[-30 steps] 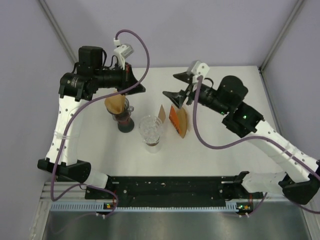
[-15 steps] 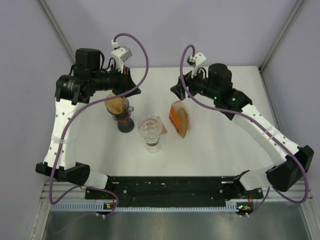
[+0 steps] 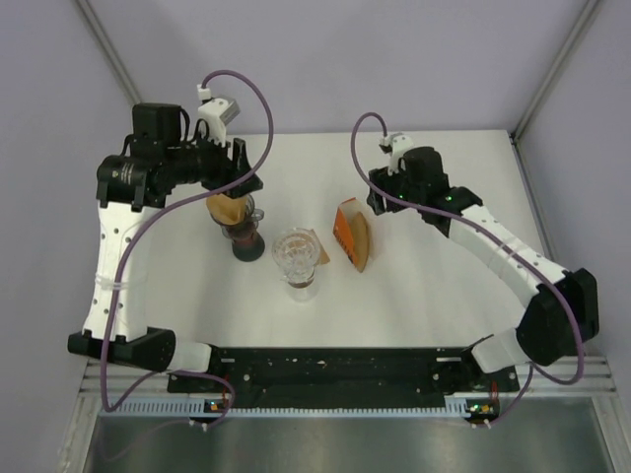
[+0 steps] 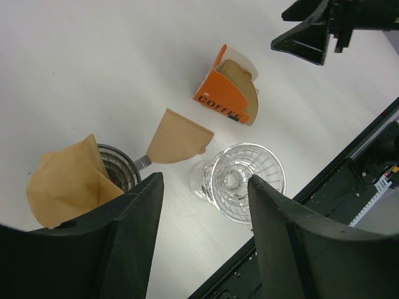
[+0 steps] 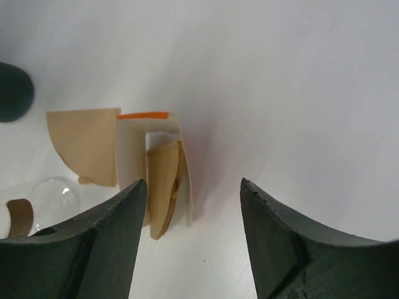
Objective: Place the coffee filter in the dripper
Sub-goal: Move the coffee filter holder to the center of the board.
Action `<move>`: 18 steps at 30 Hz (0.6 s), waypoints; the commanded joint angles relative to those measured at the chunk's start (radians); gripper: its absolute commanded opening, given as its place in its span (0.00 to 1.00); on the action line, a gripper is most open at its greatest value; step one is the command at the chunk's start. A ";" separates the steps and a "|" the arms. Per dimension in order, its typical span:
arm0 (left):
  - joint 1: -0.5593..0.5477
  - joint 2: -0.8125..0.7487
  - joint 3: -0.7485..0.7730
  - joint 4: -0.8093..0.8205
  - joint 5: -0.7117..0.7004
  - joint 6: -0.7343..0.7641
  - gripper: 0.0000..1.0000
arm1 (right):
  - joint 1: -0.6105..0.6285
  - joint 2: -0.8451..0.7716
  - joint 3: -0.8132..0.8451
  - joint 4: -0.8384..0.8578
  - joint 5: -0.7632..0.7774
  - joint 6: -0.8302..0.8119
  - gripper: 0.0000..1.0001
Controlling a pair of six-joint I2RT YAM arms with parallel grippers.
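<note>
Two arms appear in the top view. The glass dripper [image 3: 298, 258] stands on the white table [image 3: 434, 305] and serves as the reference point.
- A loose coffee filter [image 3: 316, 250] lies just right of the dripper, outside it; whether the two touch cannot be told.
- The orange filter box [image 3: 350, 234] stands further right of the dripper, beyond the loose filter.
- A dark vessel [image 3: 243, 233] with a second brown filter [image 3: 227, 208] in its mouth stands left of the dripper.
- The left gripper [image 3: 244, 178] hangs above and beyond the dark vessel; the right gripper [image 3: 379, 194] hangs to the far right of the dripper, past the box.

Left wrist view:
- The left gripper [image 4: 206, 182] has its fingers [image 4: 128, 243] spread wide with nothing between them.
- The dripper [image 4: 240, 180] is empty.
- The loose coffee filter [image 4: 177, 137] lies flat beside the dripper, between it and the box [image 4: 225, 98].
- The second filter [image 4: 67, 182] sits in the dark vessel [image 4: 120, 166].
- The right gripper [image 4: 312, 36] shows at the top edge.

Right wrist view:
- The right gripper [image 5: 193, 187] has its fingers [image 5: 109, 249] parted and holds nothing.
- The box [image 5: 153, 177], holding stacked filters, lies between them in the frame, on the table below.
- The loose coffee filter [image 5: 84, 146] and part of the dripper [image 5: 55, 194] lie left of the box.
</note>
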 commanded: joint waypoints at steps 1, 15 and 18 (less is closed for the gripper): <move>0.009 -0.051 -0.024 0.020 -0.011 0.005 0.62 | -0.024 0.108 -0.007 0.055 -0.116 -0.047 0.61; 0.027 -0.070 -0.037 0.017 0.001 0.012 0.62 | -0.024 0.367 0.098 0.140 -0.144 -0.120 0.16; 0.028 -0.076 -0.037 0.014 -0.005 0.021 0.63 | -0.024 0.363 0.108 0.140 -0.120 -0.156 0.03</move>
